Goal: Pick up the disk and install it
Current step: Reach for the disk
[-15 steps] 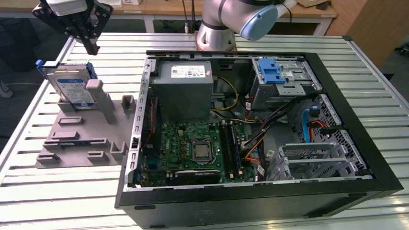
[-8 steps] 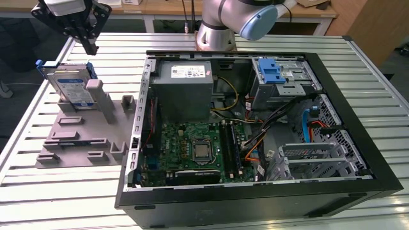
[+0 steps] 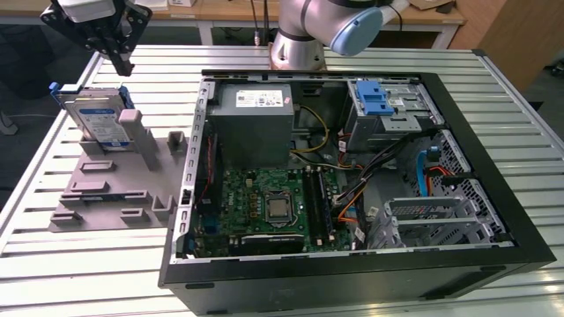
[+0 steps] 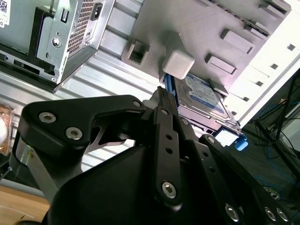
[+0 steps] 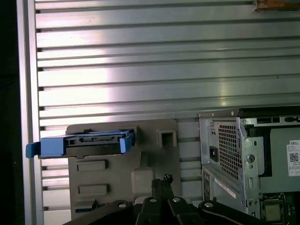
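Note:
The disk [image 3: 95, 117], a silver hard drive with a white-and-blue label in a blue bracket, stands on edge in the grey fixture [image 3: 105, 198] at the exterior view's left. My gripper [image 3: 121, 66] hangs just above and behind the disk's upper edge, shut with nothing between its fingers and apart from the disk. In the first wrist view the disk [image 5: 84, 143] appears edge-on, beyond the black fingertips [image 5: 162, 181]. The second wrist view has the labelled face of the disk [image 4: 204, 96] past the closed fingers [image 4: 162, 101].
An open black computer case [image 3: 493, 218] lies at the exterior view's right, holding a motherboard [image 3: 269, 205], a grey power supply [image 3: 255, 112] and a drive cage with a blue latch [image 3: 374, 99]. A slatted metal table [image 3: 88, 264] carries everything. The arm's base [image 3: 298, 49] stands behind the case.

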Robot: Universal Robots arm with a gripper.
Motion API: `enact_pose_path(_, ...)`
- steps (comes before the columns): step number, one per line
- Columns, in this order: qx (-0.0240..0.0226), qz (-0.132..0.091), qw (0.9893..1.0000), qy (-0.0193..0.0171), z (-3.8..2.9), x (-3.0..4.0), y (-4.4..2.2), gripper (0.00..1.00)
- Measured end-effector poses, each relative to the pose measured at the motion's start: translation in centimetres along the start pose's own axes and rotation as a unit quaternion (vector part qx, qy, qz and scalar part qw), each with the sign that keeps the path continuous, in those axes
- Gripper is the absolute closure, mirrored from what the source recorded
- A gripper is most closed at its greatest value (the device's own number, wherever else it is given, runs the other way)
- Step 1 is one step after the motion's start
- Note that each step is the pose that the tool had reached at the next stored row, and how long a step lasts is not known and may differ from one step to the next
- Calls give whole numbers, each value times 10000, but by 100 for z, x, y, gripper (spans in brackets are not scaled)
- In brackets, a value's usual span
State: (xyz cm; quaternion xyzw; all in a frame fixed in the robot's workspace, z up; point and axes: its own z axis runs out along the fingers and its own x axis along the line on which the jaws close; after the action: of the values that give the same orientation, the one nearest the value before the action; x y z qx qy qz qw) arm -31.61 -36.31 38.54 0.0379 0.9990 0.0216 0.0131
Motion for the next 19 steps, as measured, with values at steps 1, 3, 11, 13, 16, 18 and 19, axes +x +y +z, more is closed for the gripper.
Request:
enact_pose_path(1,0,0,10000,0,0,1,0,89)
enact_pose_path(3,0,1,10000,0,0,6,-1,89)
enact_pose_path(11,0,0,10000,0,0,17,-1,89)
enact_pose_path(13,0,0,10000,0,0,18,-1,89)
enact_pose_path(16,0,1,10000,0,-1,35,-2,89)
enact_pose_path(18,0,0,10000,0,-1,57,-4,89)
enact_pose_path(19,0,0,10000,0,-1,67,-4,89)
